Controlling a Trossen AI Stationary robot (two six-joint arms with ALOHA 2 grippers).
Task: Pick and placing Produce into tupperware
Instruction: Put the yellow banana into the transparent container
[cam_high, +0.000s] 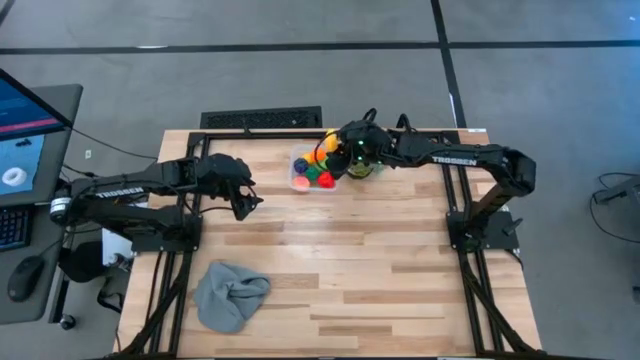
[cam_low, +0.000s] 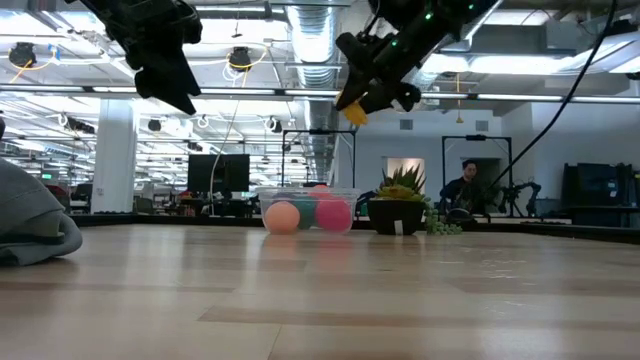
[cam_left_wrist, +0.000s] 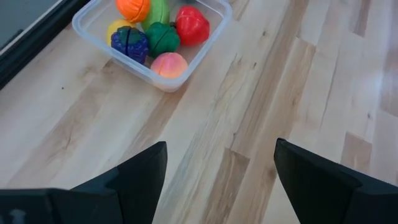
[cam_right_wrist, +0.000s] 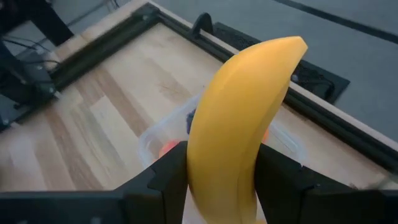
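While the left gripper (cam_left_wrist: 214, 180) hangs open, the right gripper (cam_right_wrist: 217, 177) clamps a banana (cam_right_wrist: 239, 118) above the tupperware (cam_high: 312, 172).

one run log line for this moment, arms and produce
right gripper: shut on banana, above tupperware | left gripper: open, empty, raised beside it | tupperware: several produce pieces inside

You can read "TROSSEN" on the left arm (cam_high: 118, 185) and on the right arm (cam_high: 452, 159); nothing else legible.
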